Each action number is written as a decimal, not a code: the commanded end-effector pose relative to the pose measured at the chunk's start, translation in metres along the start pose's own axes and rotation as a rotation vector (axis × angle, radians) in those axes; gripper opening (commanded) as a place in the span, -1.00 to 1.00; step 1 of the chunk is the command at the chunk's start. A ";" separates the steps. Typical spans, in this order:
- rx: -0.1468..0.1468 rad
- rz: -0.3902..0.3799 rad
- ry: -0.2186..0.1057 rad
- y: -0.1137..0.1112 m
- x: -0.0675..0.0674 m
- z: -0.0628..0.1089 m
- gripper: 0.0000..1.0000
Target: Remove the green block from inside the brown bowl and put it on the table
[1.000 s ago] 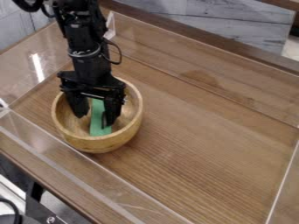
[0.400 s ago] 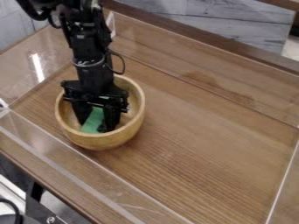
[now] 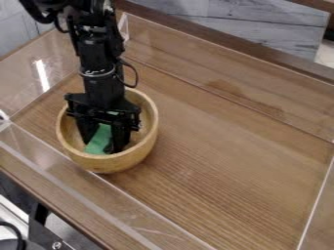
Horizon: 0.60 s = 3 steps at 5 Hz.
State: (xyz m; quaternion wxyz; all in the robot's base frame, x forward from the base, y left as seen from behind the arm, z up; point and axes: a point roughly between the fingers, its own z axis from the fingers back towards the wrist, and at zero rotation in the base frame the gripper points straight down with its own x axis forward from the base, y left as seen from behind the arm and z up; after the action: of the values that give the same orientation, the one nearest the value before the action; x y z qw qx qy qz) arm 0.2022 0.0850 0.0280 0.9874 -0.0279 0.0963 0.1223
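Brown wood-grain counter (image 3: 229,137), walled at its edges by clear acrylic panels (image 3: 53,54). Pale grey surface glimpsed beyond the far wall, top right.

Down at the near-left stood the brown bowl (image 3: 109,136), round, thick-rimmed, light tan, resting flat on the counter close beside the near acrylic wall. Reached straight into it from above by the black arm (image 3: 94,49), pointed steeply downward. Sat low inside the bowl, the tool (image 3: 102,135), its dark fingers (image 3: 125,130) below rim level, drawn in around the green block (image 3: 97,143). Closed on the green block, then, pinched between the two fingers. Bright green seen between and just below the fingers, at the near-left of the bowl's floor. Whether lifted clear of the wood or resting on it, could not be told from this angle. Block's upper part hidden behind the tool's body.

Bowl's far rim partly covered by the tool's housing; near rim fully in view under it. Off to the right of the tool, counter running wide and bare-grained toward the far acrylic corner. Dark frame parts (image 3: 59,239) showing below the counter's near edge, bottom left.
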 end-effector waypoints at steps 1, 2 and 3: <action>0.007 -0.004 -0.025 -0.002 0.001 0.016 -1.00; 0.003 0.000 -0.009 -0.003 -0.002 0.022 -1.00; -0.002 0.003 0.006 -0.004 -0.005 0.028 -1.00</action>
State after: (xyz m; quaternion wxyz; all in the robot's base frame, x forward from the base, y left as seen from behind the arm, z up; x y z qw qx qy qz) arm 0.1935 0.0790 0.0435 0.9838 -0.0387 0.1266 0.1211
